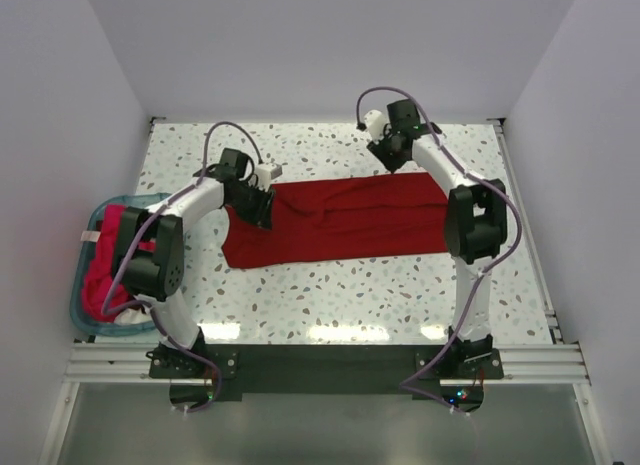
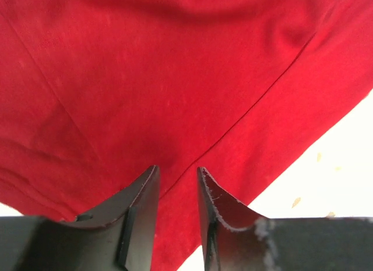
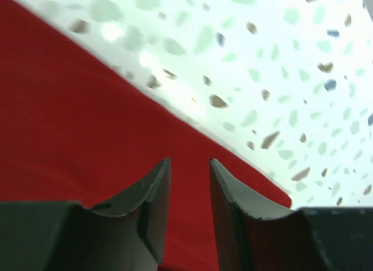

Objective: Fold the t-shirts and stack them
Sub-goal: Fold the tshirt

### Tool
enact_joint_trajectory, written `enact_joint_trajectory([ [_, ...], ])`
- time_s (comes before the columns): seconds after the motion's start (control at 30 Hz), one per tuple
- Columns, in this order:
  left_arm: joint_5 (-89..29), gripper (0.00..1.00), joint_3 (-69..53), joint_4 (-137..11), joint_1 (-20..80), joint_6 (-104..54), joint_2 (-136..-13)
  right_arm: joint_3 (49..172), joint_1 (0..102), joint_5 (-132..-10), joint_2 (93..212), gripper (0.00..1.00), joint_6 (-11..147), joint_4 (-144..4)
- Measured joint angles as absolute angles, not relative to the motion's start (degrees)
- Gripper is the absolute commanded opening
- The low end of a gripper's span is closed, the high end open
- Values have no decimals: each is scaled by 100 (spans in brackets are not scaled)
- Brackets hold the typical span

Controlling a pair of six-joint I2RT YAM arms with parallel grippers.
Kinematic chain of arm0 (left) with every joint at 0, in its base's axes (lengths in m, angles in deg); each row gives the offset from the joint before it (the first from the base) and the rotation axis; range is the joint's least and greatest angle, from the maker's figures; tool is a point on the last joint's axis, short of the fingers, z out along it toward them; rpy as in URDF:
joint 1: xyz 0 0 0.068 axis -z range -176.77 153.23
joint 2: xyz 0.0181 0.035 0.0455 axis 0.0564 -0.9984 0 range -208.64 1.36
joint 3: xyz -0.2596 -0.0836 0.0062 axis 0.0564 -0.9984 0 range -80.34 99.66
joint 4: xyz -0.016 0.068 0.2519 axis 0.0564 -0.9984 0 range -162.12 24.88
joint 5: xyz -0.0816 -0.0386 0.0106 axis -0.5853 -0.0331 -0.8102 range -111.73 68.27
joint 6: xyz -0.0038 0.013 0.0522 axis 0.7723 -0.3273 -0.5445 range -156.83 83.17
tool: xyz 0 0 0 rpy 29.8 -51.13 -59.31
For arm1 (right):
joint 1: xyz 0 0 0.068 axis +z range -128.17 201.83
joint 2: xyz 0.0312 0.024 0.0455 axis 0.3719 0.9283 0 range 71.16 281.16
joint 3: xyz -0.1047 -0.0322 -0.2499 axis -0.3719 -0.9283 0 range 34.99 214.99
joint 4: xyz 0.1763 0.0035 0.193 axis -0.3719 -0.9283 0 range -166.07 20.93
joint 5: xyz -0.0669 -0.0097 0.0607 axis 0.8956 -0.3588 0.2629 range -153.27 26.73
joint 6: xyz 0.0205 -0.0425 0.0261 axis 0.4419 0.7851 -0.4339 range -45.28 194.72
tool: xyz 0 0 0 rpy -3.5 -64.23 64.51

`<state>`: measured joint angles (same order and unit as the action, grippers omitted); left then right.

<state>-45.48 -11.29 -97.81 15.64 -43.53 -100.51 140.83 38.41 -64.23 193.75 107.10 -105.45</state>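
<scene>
A deep crimson t-shirt (image 1: 340, 220) lies on the table as a long folded band. My left gripper (image 1: 258, 210) hovers over its left end. In the left wrist view the left gripper (image 2: 178, 169) is open, and a seam of the t-shirt (image 2: 175, 78) runs under the gap with nothing held. My right gripper (image 1: 395, 163) is at the band's far edge, some way in from its right end. It is open too in the right wrist view, the right gripper (image 3: 189, 161) standing over the t-shirt (image 3: 70, 125) near its edge. Brighter pinkish-red t-shirts (image 1: 105, 275) are bunched in the basket.
A teal plastic basket (image 1: 85, 320) sits at the table's left edge, beside the left arm's base. The speckled tabletop (image 1: 330, 295) shows around the cloth. White walls close in the far side and both flanks.
</scene>
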Motion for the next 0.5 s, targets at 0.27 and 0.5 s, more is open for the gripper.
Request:
enact_joint_trajectory([
  [0.27, -3676, 33, -1078, -10022, 1675, -4545, -10578, 14280, 3164, -6322, 20078, 27, 11230, -11087],
  [0.5, -3239, 30, 76, -10430, 1612, -4722, -11386, 13615, 3113, -6106, 19912, 16, 11886, -11098],
])
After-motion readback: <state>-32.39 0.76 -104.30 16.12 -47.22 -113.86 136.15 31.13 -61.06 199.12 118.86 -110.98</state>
